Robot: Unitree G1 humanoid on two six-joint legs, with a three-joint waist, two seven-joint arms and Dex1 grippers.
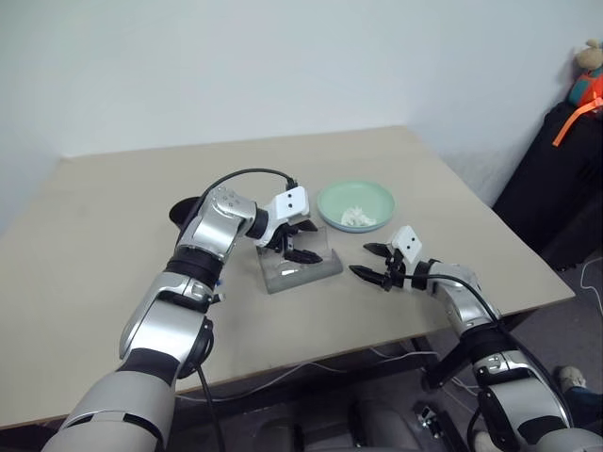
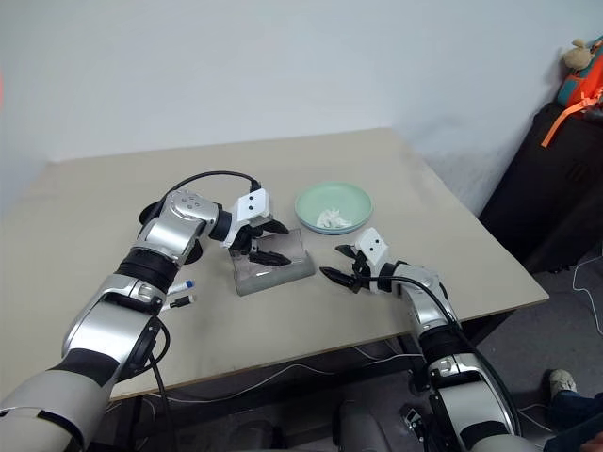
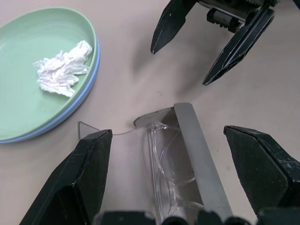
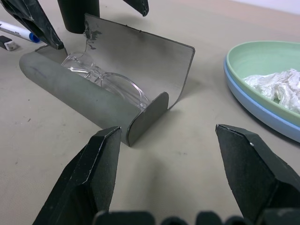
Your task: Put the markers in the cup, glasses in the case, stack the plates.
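Over the open case (image 1: pixel 300 265), left gripper (image 1: pixel 303 242) hangs with its fingers spread and nothing between them. The glasses (image 3: pixel 172 165) lie directly below, inside the case trough, clear frame nested along the grey base; the translucent lid stands up behind them.

Right gripper (image 1: pixel 371 263) rests just beside the case's near end, fingers apart and empty, pointed toward it.

Handling, as judged:
- Glasses: light, thin, clear plastic; lenses slick and easily scuffed. Best left where they lie.
- Case: stiff hard shell, light enough to skate on the table (image 1: pixel 113 235) if pushed. Likely next hold is the lid's top edge, pressed down while the other gripper braces the base wall. Risk: a temple arm pinched if it sits proud of the rim; cannot tell from here.

Farther out: mint green plate (image 1: pixel 355 204) already sits on the light blue plate (image 3: pixel 89 91), a tissue wad (image 3: pixel 61 69) in it. Black cup (image 4: pixel 78 14) stands behind the case. Two markers lie on the table near the left forearm, slim, smooth, prone to roll; grip mid-barrel.
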